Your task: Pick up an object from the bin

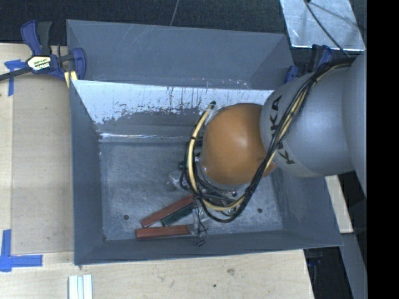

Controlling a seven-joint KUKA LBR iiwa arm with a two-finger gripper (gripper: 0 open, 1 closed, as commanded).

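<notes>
Nearest the camera is the grey arm link [318,123], entering from the right. The orange cover [230,145] sits at its wrist, with black-and-yellow cables [197,147] looped round it. Both hang over the right-centre floor of the bin [87,167] and hide most of what lies beneath.

End effector [199,222]: its lowest part is visible below the cover's lower-left edge, close to the front wall. Whether it is open or closed cannot be told, and nothing can be confirmed in its hold.

Contents noted, 4 items:
1. The lower reddish-brown bar [163,232] lies flat along the foot of the front wall. Its long axis runs nearly level across the view, and its right end comes up to the end effector.
2. The upper reddish-brown bar [163,213] lies flat with its long axis slanting up toward the right. Its right end passes under the cables.
3. The dark green piece [181,213] lies between the 2 bars.
4. The small pale item [174,179] lies near the cover's left edge, apart from the bars. Its kind cannot be determined.

Assessment: the bars and the green piece all lie to the left of the end effector, with their right ends converging on it. Contact with any of them cannot be verified. In my judgement a grasp would have to close across a bar's short width. Wrist alignment to the chosen long axis is therefore the deciding factor, and the 2 axes differ.
</notes>
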